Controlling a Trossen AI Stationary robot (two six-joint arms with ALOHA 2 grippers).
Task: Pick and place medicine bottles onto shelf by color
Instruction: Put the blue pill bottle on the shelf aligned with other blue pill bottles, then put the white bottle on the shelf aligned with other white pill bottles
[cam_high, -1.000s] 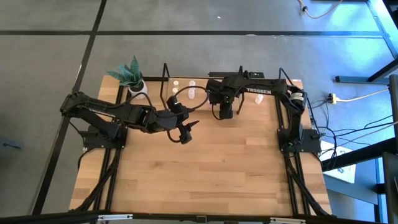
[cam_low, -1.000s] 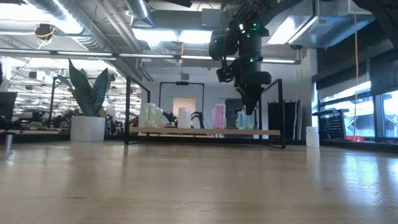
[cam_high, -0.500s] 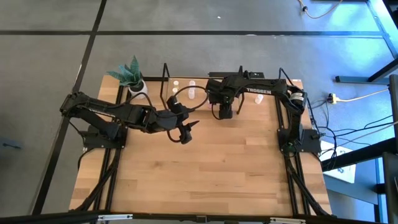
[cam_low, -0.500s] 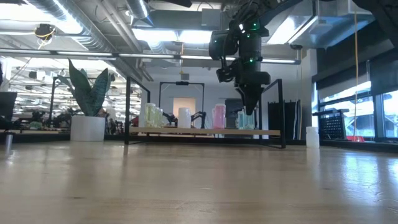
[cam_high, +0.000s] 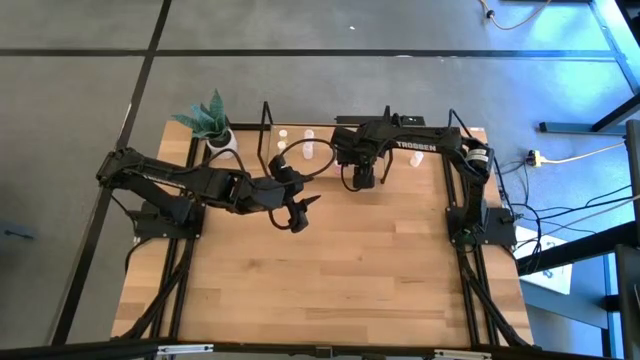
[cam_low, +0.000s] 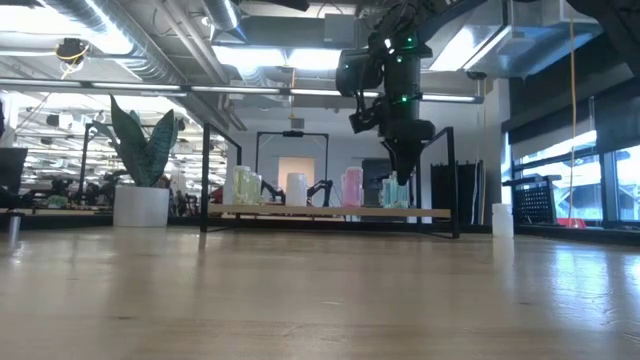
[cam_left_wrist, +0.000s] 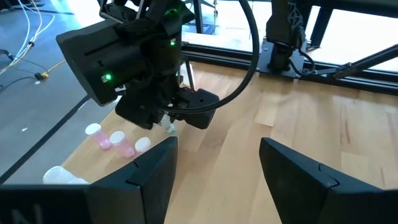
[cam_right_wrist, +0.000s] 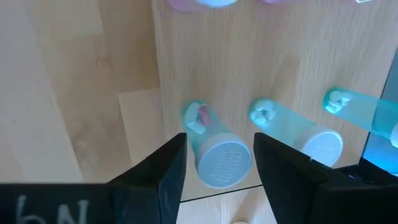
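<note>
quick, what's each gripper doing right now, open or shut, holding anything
Left gripper: open, empty, over the table.
Right gripper: open around a pale blue bottle standing on the shelf; whether it touches the bottle cannot be told.

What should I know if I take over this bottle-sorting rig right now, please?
Left gripper: open, empty, above the mid-table.
Right gripper: down over a teal bottle standing on the shelf; whether it has let go is unclear.
Done: yellowish bottles, shelf white bottle and pink bottles stand grouped on the shelf.
Left: a stray white bottle stands beside the shelf's end.
</note>
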